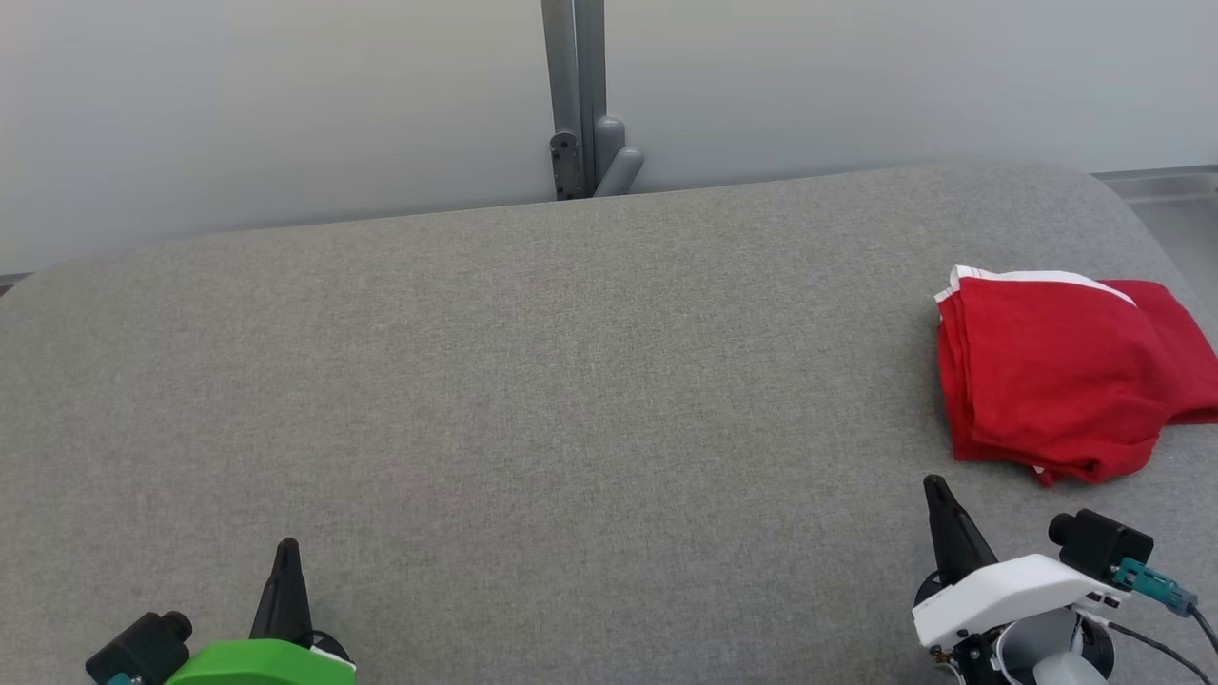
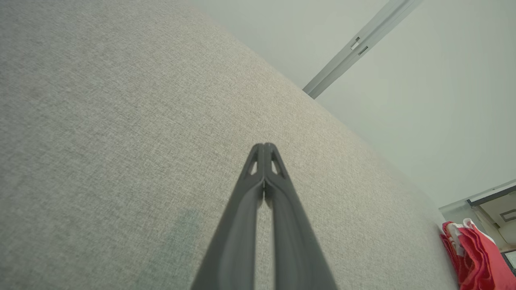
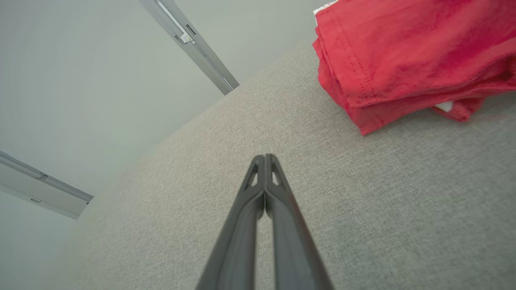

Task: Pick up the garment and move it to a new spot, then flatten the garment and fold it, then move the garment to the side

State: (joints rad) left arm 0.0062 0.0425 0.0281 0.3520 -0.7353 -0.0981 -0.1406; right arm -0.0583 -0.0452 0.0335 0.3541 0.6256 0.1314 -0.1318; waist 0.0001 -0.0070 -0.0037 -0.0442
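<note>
Garment (image 1: pixel 1066 381) | near right jaws, untouched | far from left jaws

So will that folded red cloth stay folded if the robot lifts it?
Probably not. The red garment is soft cloth in loose stacked layers, so lifting one edge would likely let the folds drop open. It looks light, and pushed across the grey fabric table it may bunch rather than slide.

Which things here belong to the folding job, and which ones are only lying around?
For the job: red garment, folded; left gripper, right gripper, fingers shut; grey table.
Just there: grey post at the back wall.
</note>
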